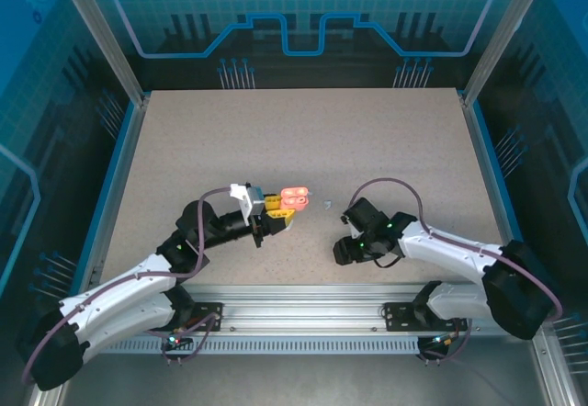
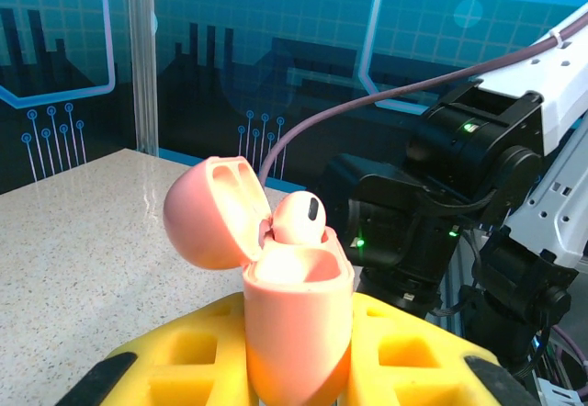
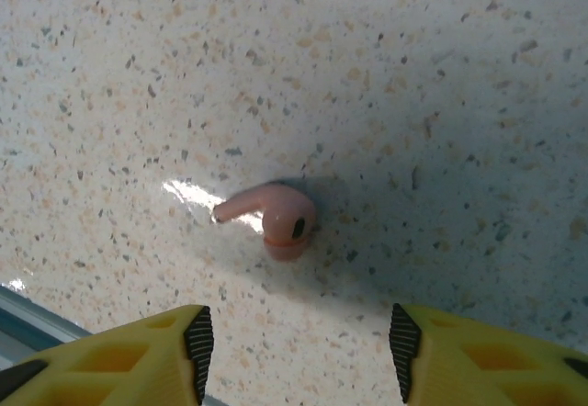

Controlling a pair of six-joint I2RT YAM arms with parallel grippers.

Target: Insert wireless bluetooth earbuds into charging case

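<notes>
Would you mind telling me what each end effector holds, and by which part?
The left end effector grips the open pink case by its lower body; the right end effector, open, holds nothing.

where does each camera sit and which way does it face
top external: above and behind the bases, looking down on the table; both arms show.
left wrist: looking level past the left gripper clamping the open pink case; right arm beyond.
right wrist: looking down past the open right gripper at a pink earbud.
shared: top and left wrist both show the pink case.
</notes>
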